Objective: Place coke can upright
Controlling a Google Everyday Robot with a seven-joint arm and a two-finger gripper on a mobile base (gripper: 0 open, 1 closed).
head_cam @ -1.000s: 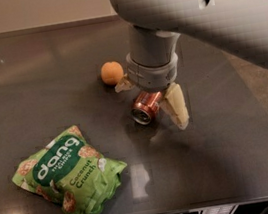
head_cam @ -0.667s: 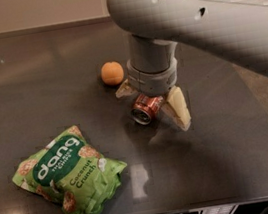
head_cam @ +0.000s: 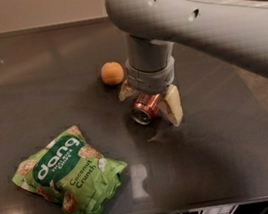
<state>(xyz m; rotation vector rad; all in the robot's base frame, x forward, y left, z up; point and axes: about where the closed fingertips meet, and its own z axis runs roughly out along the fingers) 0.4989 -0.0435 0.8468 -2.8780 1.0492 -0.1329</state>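
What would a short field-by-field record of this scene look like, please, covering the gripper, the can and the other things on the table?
gripper: above table centre, pointing down, starting to close around the coke can
coke can: between the fingers, tipped sideways, one end facing the camera, not upright
can on table: yes
orange fruit: on the table, left of the gripper, apart from it
chip bag: green, lying flat, front left
table: dark, glossy

Table (head_cam: 29, 85) — orange (head_cam: 112, 73), chip bag (head_cam: 69, 175), coke can — end effector (head_cam: 150, 105) above
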